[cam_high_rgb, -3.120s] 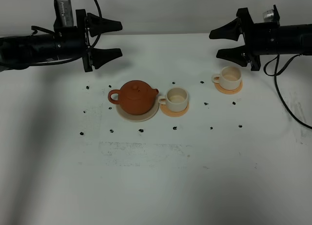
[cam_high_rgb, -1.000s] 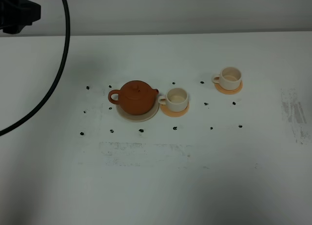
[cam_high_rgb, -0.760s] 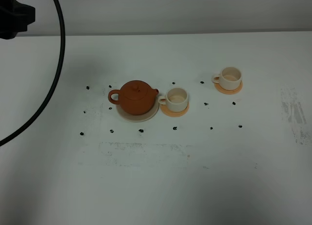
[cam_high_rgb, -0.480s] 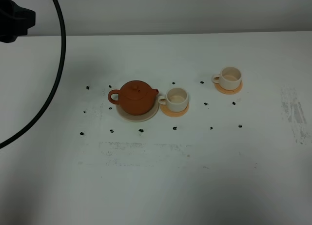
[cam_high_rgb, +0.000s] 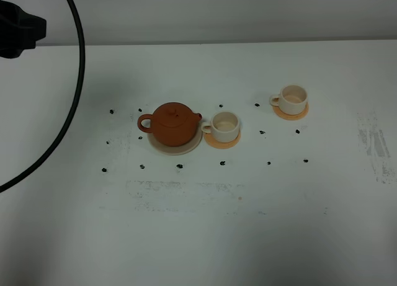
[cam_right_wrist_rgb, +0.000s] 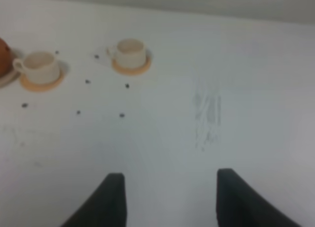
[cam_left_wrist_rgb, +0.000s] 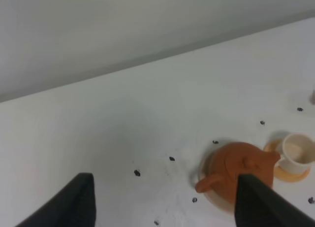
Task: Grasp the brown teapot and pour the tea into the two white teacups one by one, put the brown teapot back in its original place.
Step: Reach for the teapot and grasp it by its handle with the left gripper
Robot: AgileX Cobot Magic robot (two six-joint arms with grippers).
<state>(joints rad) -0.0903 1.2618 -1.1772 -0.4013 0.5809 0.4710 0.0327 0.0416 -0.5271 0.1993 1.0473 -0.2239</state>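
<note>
Left fingers [cam_left_wrist_rgb: 81,203], right fingers [cam_right_wrist_rgb: 112,200] sitting spread, holding nothing. Best: left reaching teapot [cam_left_wrist_rgb: 243,169] handle slowly, pinching tight, lifting level.

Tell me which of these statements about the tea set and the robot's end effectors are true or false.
1. The brown teapot sits on the beige saucer. True.
2. The teacup beside the teapot and the far teacup each stand on an orange coaster. True.
3. The left end effector grips the teapot's handle. False: it is open, clear of the teapot.
4. The teapot's lid is off. False: it is on.
</note>
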